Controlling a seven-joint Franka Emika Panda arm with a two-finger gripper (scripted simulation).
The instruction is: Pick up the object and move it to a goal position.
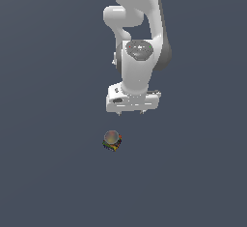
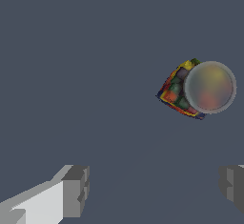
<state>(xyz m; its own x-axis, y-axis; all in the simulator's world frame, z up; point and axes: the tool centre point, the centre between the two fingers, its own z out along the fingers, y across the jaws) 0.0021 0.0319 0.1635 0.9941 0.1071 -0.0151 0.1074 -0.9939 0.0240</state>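
In the exterior view, the white arm (image 1: pixel 137 42) comes down from the top edge of the picture and ends in the gripper (image 1: pixel 132 112), which points downward. Only the short tips of its two fingers (image 1: pixel 119 113) are visible under the wide white hand body, so from this view alone the opening is hard to judge. The can (image 1: pixel 112 141) stands upright on the plain dark grey tabletop (image 1: pixel 48 173). It is below the gripper in the picture and a little toward the exterior view's left, clearly apart from the fingers and not touching them. Its dull round top faces the camera, and a small strip of the coloured label shows at its lower edge.

In the wrist view, the can (image 2: pixel 200 88) is seen from above and slightly from the side. The round metallic top looks grey with soft yellow and reddish tones, and beside it the label shows green, yellow, red and blue patches. The two fingers (image 2: pixel 75 190) of the gripper (image 2: pixel 155 187) appear at opposite sides of the picture, with bare tabletop (image 2: pixel 71 51) between them. They are spread wide and hold nothing. The can does not lie between the fingers; it sits off to one side, nearer to the second finger (image 2: pixel 232 185), and well apart from both.
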